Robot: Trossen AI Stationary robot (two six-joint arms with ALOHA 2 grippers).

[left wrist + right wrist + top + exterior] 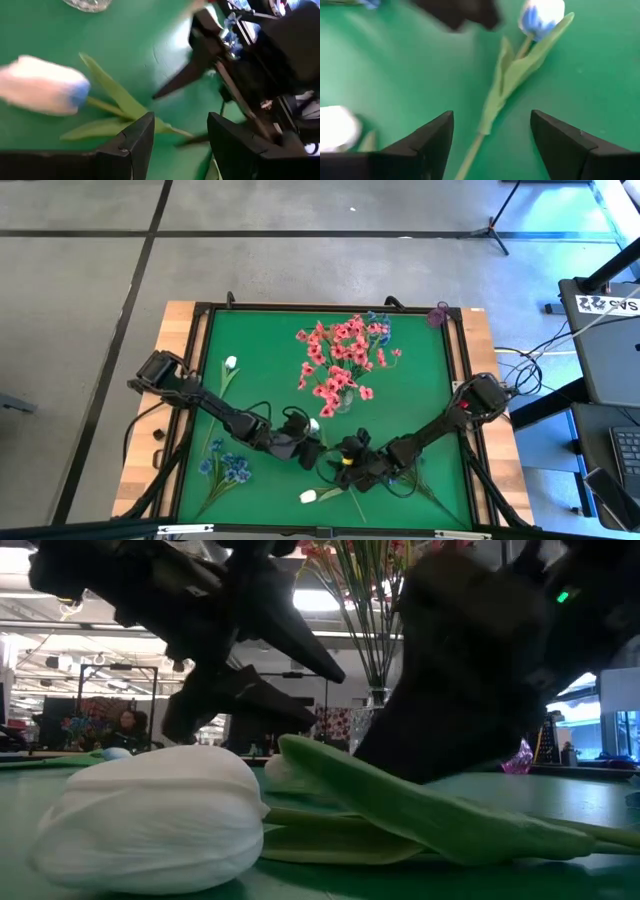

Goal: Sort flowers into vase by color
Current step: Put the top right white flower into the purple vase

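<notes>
A white tulip bud (314,425) with a green stem and leaves lies on the green mat between both grippers. In the left wrist view its bud (42,90) lies off to one side, and its leaves reach in between the open fingers of my left gripper (177,122). My right gripper (492,117), also open, hovers over the same stem (490,112) from the opposite side. A second white tulip (150,815) lies near the mat's near edge. A glass vase (343,402) holds pink blooms (338,358) and some blue blooms (378,330).
A blue sprig (225,468) lies on the mat's near left part. A third white bud (231,363) with its stem lies at the far left. A small purple object (438,313) sits at the far right corner. The grippers (330,452) stand close together, near the vase.
</notes>
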